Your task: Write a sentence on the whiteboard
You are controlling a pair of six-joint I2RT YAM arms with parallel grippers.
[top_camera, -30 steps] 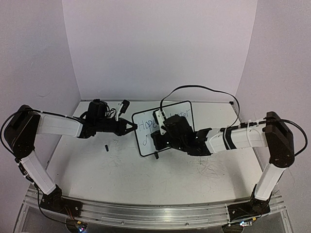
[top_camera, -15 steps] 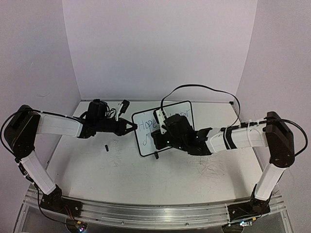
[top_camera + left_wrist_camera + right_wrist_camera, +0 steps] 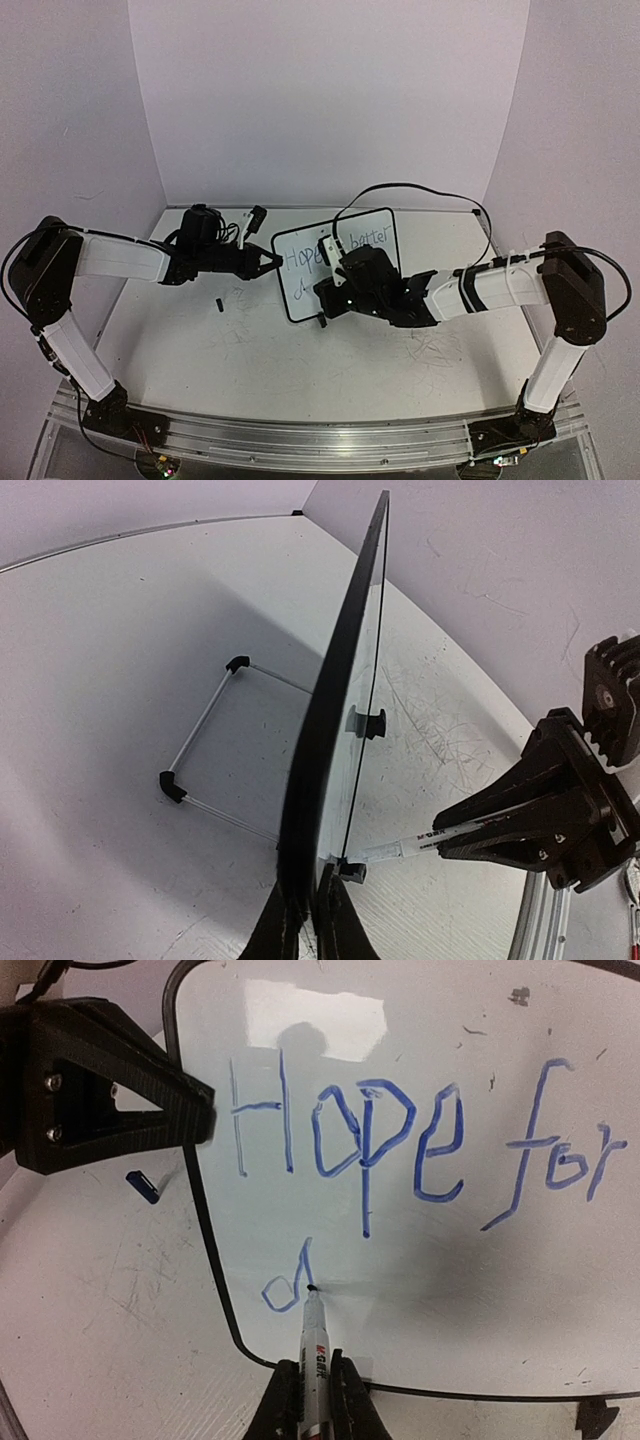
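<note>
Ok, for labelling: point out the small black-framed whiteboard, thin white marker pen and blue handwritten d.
small black-framed whiteboard (image 3: 480, 1290), right wrist view, bare white surface.
thin white marker pen (image 3: 316, 1345), right wrist view, barrel.
blue handwritten d (image 3: 302, 1263), right wrist view, stem.

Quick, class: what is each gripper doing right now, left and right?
Left gripper: shut on the whiteboard edge.
Right gripper: shut on the marker.

Soft, even overhead light fills every view. On the whiteboard (image 3: 480, 1290), a bright rectangular glare sits above the sentence (image 3: 345, 1140) and a grey shadow below it. In the left wrist view, the whiteboard's near edge blurs and the table (image 3: 120, 680) rim bows.
</note>
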